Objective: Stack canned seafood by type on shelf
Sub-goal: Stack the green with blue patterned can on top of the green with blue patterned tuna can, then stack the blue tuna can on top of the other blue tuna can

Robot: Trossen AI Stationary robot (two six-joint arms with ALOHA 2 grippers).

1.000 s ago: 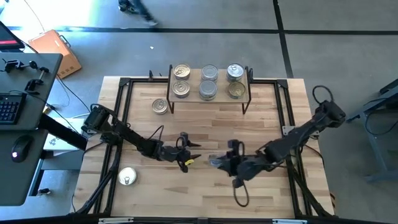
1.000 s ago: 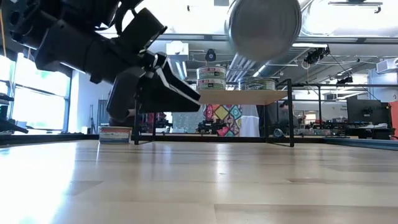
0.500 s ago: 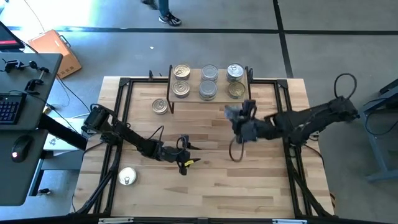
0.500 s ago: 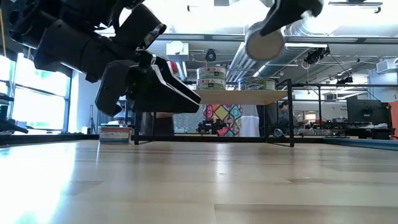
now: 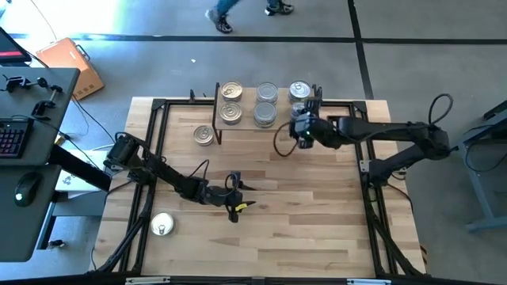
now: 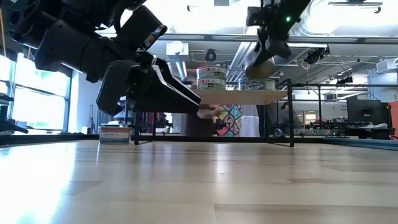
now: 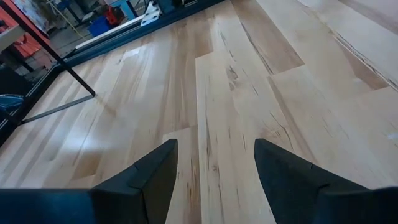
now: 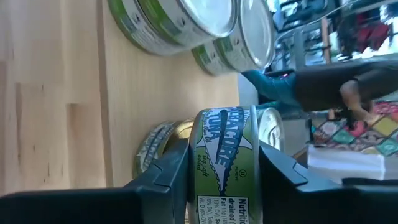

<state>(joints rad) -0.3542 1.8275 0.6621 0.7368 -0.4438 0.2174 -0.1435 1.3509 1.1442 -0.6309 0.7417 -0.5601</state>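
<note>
While the high view hides the load, the right wrist view shows the right gripper (image 8: 221,180) pinching a green-labelled tuna tin (image 8: 224,163) above the shelf (image 5: 281,119), beside stacked tins (image 5: 265,104). Left gripper (image 7: 214,168) hovers mid-table, jaws spread, empty.

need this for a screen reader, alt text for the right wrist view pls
The right gripper grips a green-labelled tuna tin between its dark fingers, above the light wood shelf. More tins stand on the shelf beyond.
</note>
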